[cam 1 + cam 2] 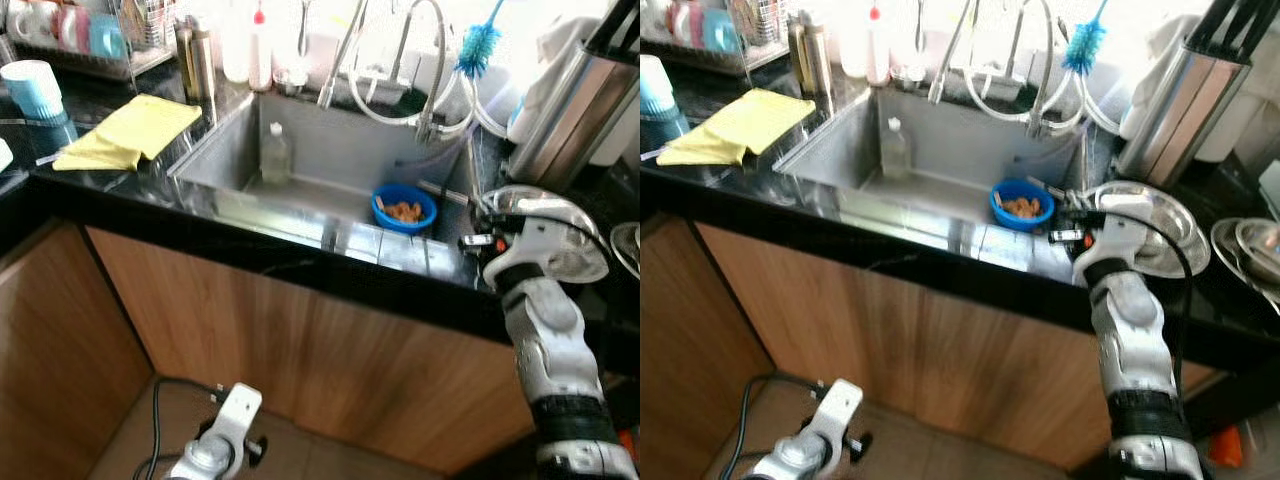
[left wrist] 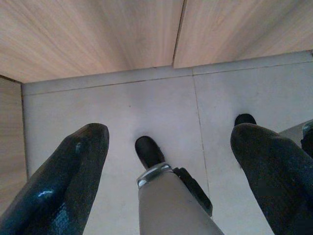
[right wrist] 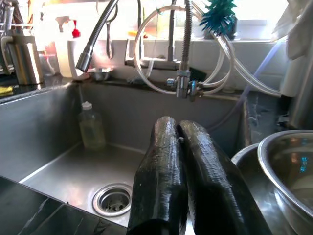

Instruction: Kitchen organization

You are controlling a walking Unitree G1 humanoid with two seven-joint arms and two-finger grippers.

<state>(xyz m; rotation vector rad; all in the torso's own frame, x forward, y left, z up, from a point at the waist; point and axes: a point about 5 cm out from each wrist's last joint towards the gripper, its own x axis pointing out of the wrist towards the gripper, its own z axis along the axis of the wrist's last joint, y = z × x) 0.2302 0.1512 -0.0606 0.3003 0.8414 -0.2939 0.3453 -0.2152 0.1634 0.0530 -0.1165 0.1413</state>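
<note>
Black counter [image 1: 300, 262] fronts sink [image 1: 330, 150] holding blue bowl [image 1: 404, 208] centre-frame; right gripper [image 3: 188, 161], fingers pressed together and empty, hovers beside steel bowl [image 1: 1160, 225], risks knocking it; left gripper [image 2: 166, 161] hangs spread.

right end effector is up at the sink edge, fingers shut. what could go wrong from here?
1. The right end effector hovers shut at the sink's right edge, close beside a steel bowl on the counter; a sideways swing could knock the bowl.
2. Clear hoses loop below the faucet ahead of the fingers; reaching forward might snag them.
3. The blue bowl holds food scraps; bumping it could spill them into the sink.
</note>
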